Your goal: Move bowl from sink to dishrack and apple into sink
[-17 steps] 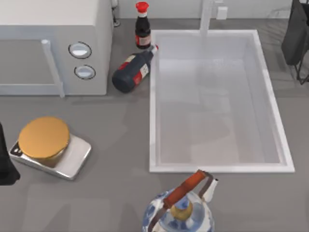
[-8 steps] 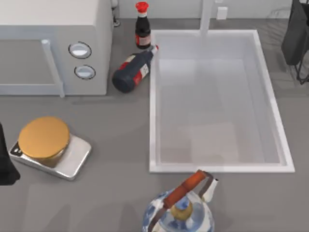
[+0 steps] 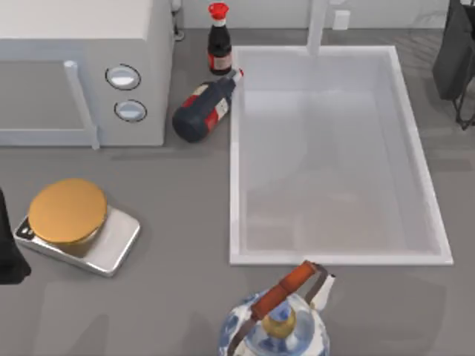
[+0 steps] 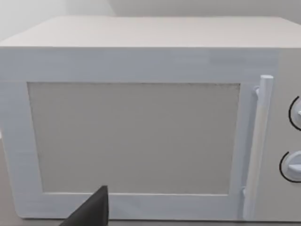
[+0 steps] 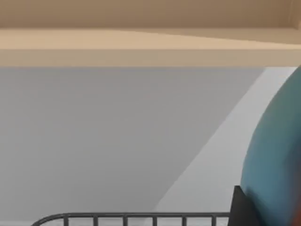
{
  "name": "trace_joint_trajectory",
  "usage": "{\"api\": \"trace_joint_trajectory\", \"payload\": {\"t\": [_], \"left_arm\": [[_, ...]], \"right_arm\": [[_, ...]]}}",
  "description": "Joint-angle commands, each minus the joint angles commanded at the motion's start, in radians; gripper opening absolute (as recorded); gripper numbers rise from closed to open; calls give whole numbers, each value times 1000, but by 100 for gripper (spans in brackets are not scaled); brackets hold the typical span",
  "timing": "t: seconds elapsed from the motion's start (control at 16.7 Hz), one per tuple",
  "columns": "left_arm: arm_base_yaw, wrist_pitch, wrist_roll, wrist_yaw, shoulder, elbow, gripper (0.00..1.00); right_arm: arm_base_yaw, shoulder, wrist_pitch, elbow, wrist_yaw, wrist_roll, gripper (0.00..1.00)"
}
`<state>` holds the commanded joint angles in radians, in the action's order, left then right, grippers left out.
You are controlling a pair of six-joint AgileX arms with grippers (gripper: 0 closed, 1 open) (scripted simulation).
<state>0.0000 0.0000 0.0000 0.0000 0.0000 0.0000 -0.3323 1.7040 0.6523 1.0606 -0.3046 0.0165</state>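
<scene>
The white sink (image 3: 234, 156) lies right of centre in the top view, with nothing on its pale bottom. The blue bowl (image 5: 277, 155) looms close in the right wrist view, above the thin wires of the dishrack (image 5: 131, 217). My right gripper (image 5: 242, 209) is shut on the bowl, one dark finger against its side. In the top view the right arm (image 3: 454, 52) is a dark shape at the far right corner, beside the rack's wires (image 3: 466, 113). My left gripper (image 3: 9, 256) is parked at the table's left edge, facing the microwave (image 4: 141, 117). The apple is out of view.
A white microwave (image 3: 82, 67) fills the far left. One dark bottle (image 3: 217, 41) stands and another (image 3: 204, 110) lies by the sink's left rim. A scale with an orange disc (image 3: 70, 215) sits at front left. A blue-and-white kettle (image 3: 278, 322) stands at the front edge.
A faint shadow on the sink's bottom has shifted. The arms and the things on the counter have barely moved.
</scene>
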Motion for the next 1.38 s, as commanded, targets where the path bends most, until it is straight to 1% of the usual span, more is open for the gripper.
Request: {"api": "trace_joint_trajectory", "payload": {"t": [0.24,0.6,1.38], "left_arm": [[0,0,0,0,0,0,100],[0,0,0,0,0,0,100],[0,0,0,0,0,0,100]], "right_arm": [[22,82,150,-72,24,0,0],[26,93,171,-82,27,0,0],[26,93,171,-82,27,0,98]]}}
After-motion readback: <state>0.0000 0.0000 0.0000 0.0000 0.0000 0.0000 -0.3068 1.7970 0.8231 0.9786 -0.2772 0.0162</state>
